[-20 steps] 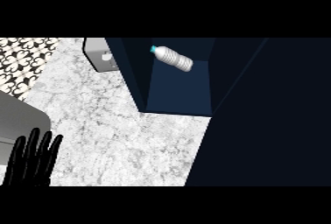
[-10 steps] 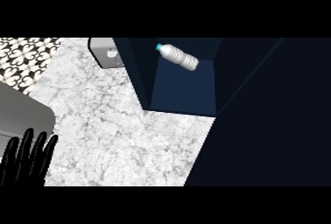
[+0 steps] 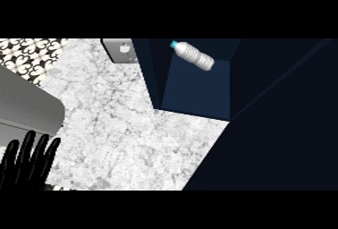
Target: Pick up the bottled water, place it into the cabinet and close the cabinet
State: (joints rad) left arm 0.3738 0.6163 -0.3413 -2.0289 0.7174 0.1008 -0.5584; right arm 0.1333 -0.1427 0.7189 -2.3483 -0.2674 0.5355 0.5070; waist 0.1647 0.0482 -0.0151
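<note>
A clear water bottle [image 3: 194, 55] with a teal cap lies tilted inside the dark blue cabinet [image 3: 198, 96] at the top middle of the head view. The cabinet's dark door [image 3: 284, 125] fills the right side of the picture. My left hand [image 3: 25, 163] rests at the lower left edge with straight fingers pointing up, holding nothing, far from the bottle. My right hand does not show anywhere.
White marble counter [image 3: 132, 134] spreads across the middle. A grey appliance sits at the left edge. A small grey box [image 3: 120, 49] stands at the back by the cabinet's left wall. Patterned tiles [image 3: 30, 51] show at the top left.
The whole view has shifted: bottle and cabinet now sit further right in the picture. The left hand stays at about the same place near the lower left corner. The bottle stays in the cabinet.
</note>
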